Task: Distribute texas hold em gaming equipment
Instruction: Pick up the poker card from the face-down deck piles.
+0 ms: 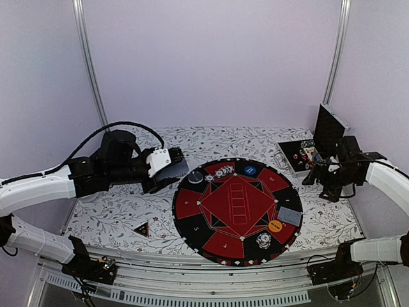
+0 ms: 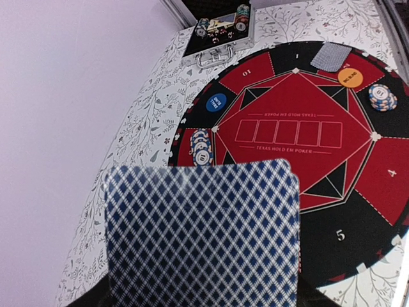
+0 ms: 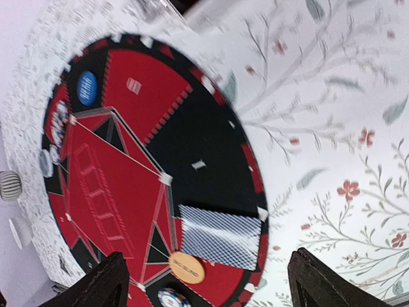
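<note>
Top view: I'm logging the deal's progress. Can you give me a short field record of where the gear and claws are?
left claw: holding deck, by the far-left edge of mat
right claw: open, empty
far chips: on mat
near chips: on mat
cards: on mat's right side, next to orange disc
blue disc: on mat, far side
dark disc: on mat, far left
triangle: on table, left of mat
case: open, on table right of mat
</note>
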Motion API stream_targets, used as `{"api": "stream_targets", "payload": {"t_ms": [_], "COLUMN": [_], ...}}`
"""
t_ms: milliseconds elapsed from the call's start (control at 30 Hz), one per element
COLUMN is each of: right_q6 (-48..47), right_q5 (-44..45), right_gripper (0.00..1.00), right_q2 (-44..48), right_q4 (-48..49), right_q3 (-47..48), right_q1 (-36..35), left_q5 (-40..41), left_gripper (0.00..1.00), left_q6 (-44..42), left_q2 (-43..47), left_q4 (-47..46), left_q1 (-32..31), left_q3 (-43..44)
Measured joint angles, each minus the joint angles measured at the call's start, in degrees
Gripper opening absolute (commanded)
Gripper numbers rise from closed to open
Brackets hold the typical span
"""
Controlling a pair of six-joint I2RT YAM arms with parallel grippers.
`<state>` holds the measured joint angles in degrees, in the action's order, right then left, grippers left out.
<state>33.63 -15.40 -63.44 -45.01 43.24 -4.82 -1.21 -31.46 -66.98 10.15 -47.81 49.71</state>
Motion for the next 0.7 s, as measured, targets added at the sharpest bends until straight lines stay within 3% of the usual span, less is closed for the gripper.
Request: {"api": "stream_targets", "payload": {"t_ms": [133,200,367,533,700], "right_q6": [-1.2,-3.0,-8.2,-10.5,-11.8], "right_q5": [2.2,1.8,-13.1,-24.6,-30.0], "right_gripper": [0.9,0.9,0.91,0.91,0.91], "right_q2": [-1.7,-6.5,-23.9,-34.8,-41.1], "right_q4": [1.9,4.5,16.7,24.0,27.5], "right_q3": [10.8,17.7,34.9,43.2,45.6], "right_q1": [-4.9,-13.9,-32.3,-39.1,-41.5], "left_q5": [-0.7,-1.2,-2.4,-2.9,-2.8], "left_gripper": [0.64,0.64,0.64,0.64,0.64], "left_q6": [-0.2,-0.3,-1.0,-1.5,-1.6], "left_q2": [0.0,0.0,0.2,0.2,0.2], "left_q4": [0.0,0.0,0.0,0.0,0.0], "left_q1": [0.0,0.0,0.0,0.0,0.0], "left_q3": [0.0,0.0,0.0,0.0,0.0]}}
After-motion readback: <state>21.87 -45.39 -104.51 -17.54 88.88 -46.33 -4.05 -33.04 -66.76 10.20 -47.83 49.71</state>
